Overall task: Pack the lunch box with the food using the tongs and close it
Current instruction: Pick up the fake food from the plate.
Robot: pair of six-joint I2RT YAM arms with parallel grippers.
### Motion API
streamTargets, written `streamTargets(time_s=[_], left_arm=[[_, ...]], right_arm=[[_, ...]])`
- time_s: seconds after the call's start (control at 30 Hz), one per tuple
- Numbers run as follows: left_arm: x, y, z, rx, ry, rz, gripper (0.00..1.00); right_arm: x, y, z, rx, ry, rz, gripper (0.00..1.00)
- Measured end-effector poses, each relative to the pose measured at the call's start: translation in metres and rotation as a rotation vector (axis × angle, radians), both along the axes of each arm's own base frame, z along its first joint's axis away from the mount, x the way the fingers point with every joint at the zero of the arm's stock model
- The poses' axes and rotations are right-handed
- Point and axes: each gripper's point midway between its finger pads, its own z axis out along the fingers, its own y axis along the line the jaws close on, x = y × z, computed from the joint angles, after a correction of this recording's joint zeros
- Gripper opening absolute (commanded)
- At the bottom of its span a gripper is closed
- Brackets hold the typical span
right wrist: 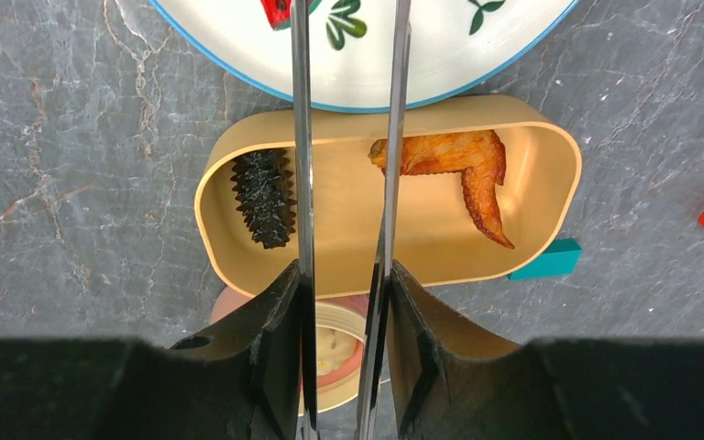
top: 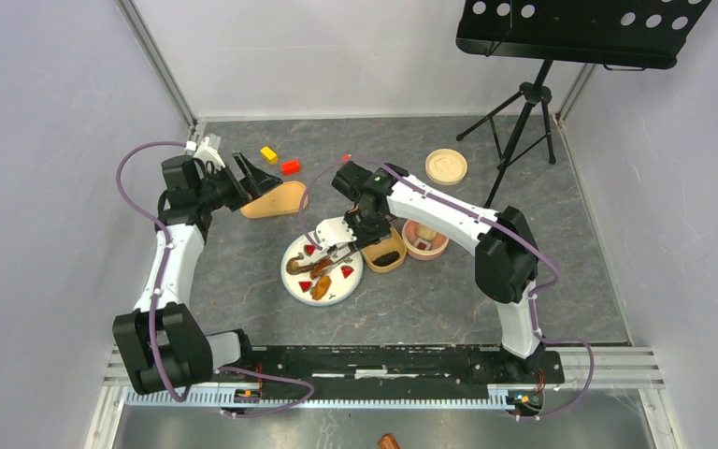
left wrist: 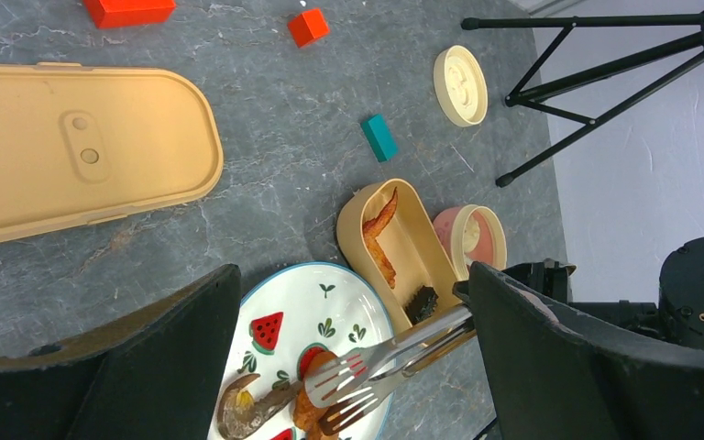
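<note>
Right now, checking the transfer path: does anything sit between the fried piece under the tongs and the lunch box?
Nothing visible. The open lunch box lies beside the plate's rim, its middle bare.

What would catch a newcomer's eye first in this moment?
The right gripper clamps the tongs, their tips at the fried pieces on the plate in mid-table. Beside it, the open lunch box holds a chicken wing and a dark ridged piece. The left gripper hovers open near the big beige lid on the left.
</note>
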Motion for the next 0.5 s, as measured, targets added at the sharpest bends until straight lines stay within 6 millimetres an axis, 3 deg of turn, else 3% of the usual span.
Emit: streamTargets(time_s=[0.27, 0.5], left_arm=[[0.001, 0.000, -0.001, 0.000, 0.001, 0.000, 0.98], [0.002, 0.000, -0.002, -0.001, 0.003, 0.000, 0.98]], right_arm=[[0.000, -0.007, 0.006, -0.015, 0.006, -0.013, 0.27], [0.006, -0.006, 0.028, 0.026, -0.024, -0.037, 0.17]])
